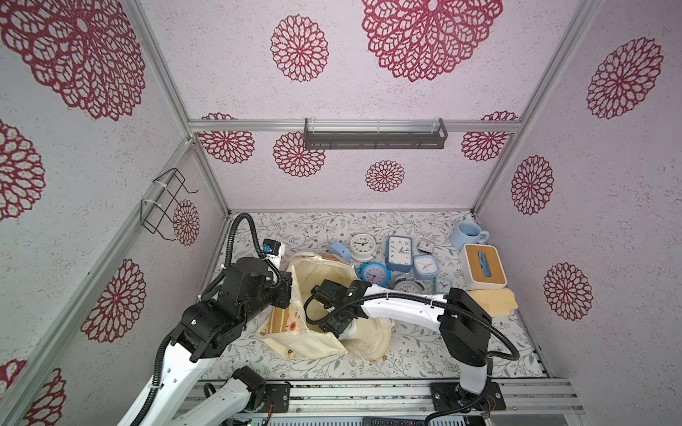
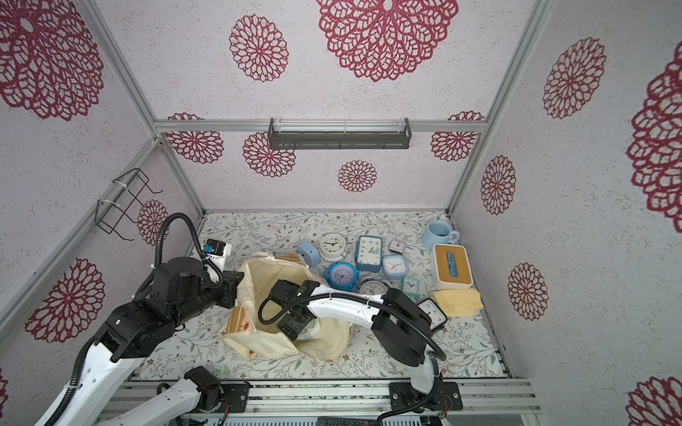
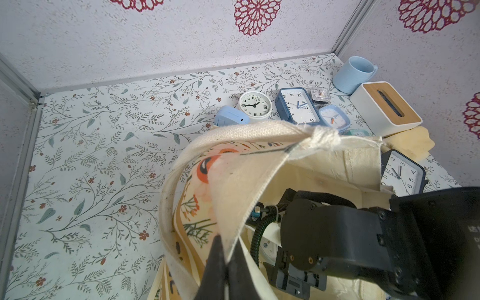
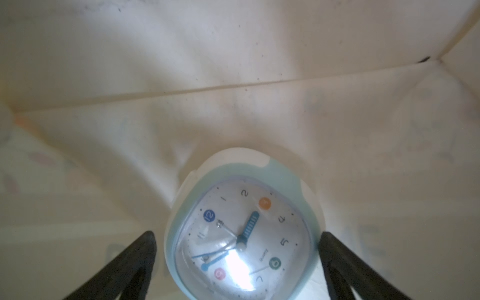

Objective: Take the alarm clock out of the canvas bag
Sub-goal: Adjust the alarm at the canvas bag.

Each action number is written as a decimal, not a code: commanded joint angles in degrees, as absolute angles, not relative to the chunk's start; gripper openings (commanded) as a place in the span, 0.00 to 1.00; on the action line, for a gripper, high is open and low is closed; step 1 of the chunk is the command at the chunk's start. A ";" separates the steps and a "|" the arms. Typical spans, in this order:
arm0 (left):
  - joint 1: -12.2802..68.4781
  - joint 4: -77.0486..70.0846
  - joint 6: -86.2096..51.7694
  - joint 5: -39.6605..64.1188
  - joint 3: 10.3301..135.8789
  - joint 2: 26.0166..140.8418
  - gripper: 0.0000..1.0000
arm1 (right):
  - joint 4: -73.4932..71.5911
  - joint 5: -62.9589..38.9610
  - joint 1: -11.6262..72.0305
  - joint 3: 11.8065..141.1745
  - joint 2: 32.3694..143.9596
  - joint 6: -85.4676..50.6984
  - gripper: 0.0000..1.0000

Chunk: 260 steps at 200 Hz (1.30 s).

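- canvas bag (image 1: 313, 271) sits slumped on the desk (image 1: 413, 354) between the two arms. Its cream lining shows in both top views.
- left claw (image 3: 226, 249) is clamped tight on the bag's rim hem, with cloth pinched between the jaws. It looks like this is what props the mouth open.
- right claw (image 4: 236, 236) is down inside the bag, spread as wide as it goes and gripping nothing.
- alarm clock (image 4: 244, 233) lies inside the bag on the lining, dial facing the right wrist camera. The fingers (image 4: 135, 259) straddle it, one near each flank. Can't tell if either touches the case.
- In the top views the right wrist covers nearly all of the clock.
- Step as I read it: pre-grasp, lined up but not yet squeezed.
- Handling guess for the clock:
  - Small plastic case, so probably light and rigid.
  - The domed clear lens is glossy, so likely slippery and easy to scratch.
- Take hold across the pale blue-and-white case sides, low on the body, and keep pads off the lens. The corners are rounded, so an off-centre squeeze could squirt it out.
- The bag is limp cloth, and its lining could bunch under a finger and get grabbed along with the clock.
- The rim hold needs to stay on or the mouth likely collapses over the wrist.
- other clocks (image 1: 398, 258) are on the desk beyond the bag and are not the target.
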<state>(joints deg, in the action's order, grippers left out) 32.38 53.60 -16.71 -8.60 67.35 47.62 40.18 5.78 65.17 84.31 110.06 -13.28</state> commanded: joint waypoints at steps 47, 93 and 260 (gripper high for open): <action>32.78 50.33 -15.91 -9.33 67.46 47.91 0.00 | 46.54 10.24 66.43 85.90 117.73 -18.11 0.99; 32.94 50.60 -15.72 -9.82 67.77 47.57 0.00 | 48.43 9.03 66.79 88.86 122.81 -16.17 0.99; 32.89 48.21 -14.26 -19.54 68.37 48.34 0.00 | 49.44 10.73 66.46 72.87 101.10 -6.53 0.90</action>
<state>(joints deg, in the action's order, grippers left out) 33.04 52.58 -14.59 -12.25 67.55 48.66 42.70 9.41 66.54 73.28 105.49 -9.21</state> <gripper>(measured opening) 0.050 0.912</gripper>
